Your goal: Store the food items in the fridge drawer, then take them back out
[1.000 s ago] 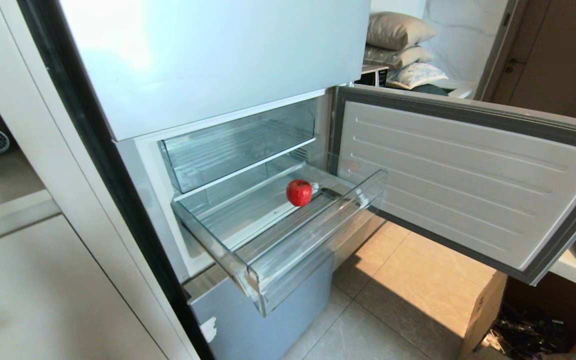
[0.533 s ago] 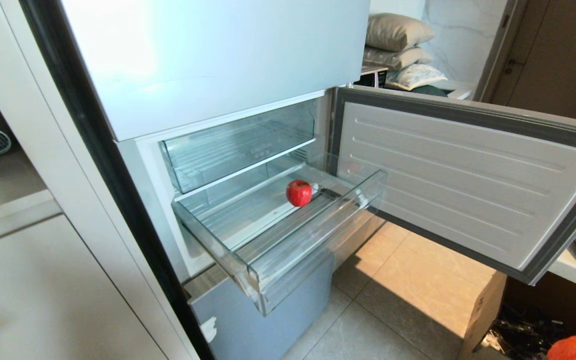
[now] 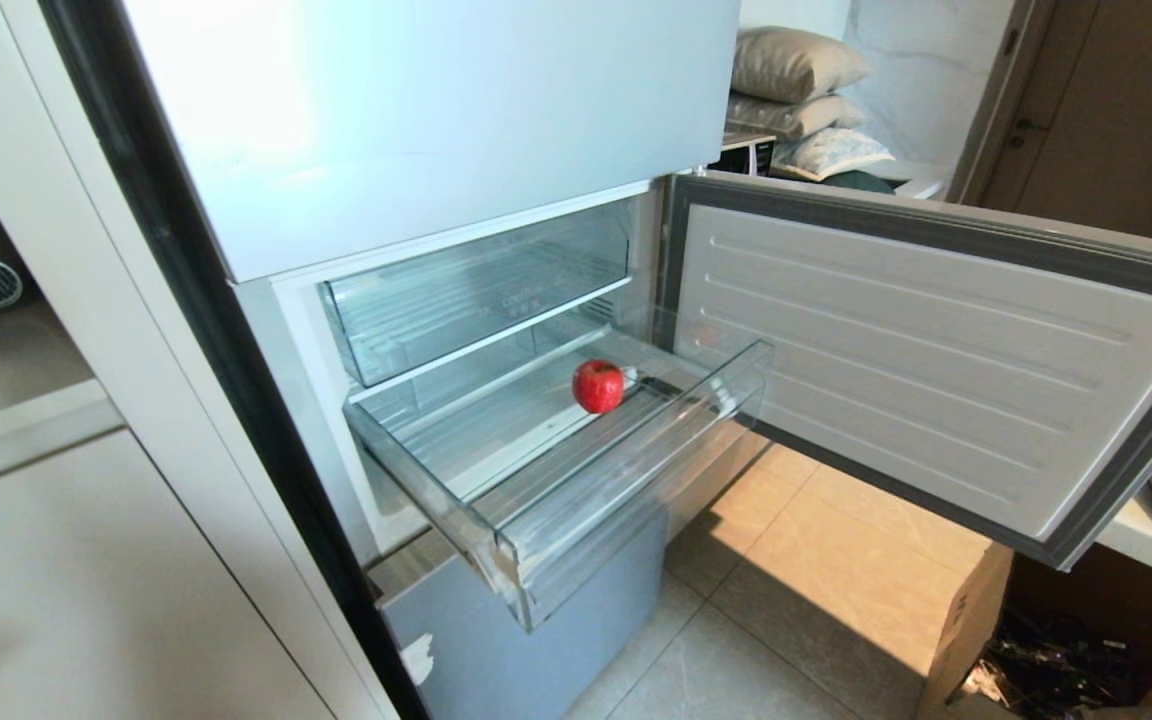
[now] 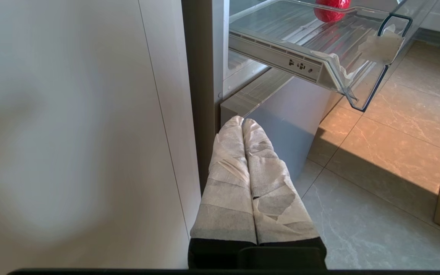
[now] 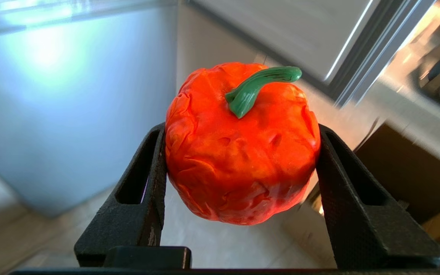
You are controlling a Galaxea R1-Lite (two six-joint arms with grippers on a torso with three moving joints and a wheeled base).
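Right gripper (image 5: 239, 179), outside the head view, clamped a wrinkled red-orange, green-stemmed pumpkin (image 5: 239, 149); left gripper (image 4: 243, 124) closed beside the clear plastic fridge drawer (image 4: 342, 53).

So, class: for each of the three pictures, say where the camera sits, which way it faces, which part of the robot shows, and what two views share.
Head view: high up, looking down at the pulled-out fridge drawer holding a red apple; no arm shows.
Left wrist view: by the fridge, facing the drawer and floor from above; left gripper shut.
Right wrist view: behind the right gripper, clamped on the orange pumpkin.
Head and left wrist views share drawer and apple.
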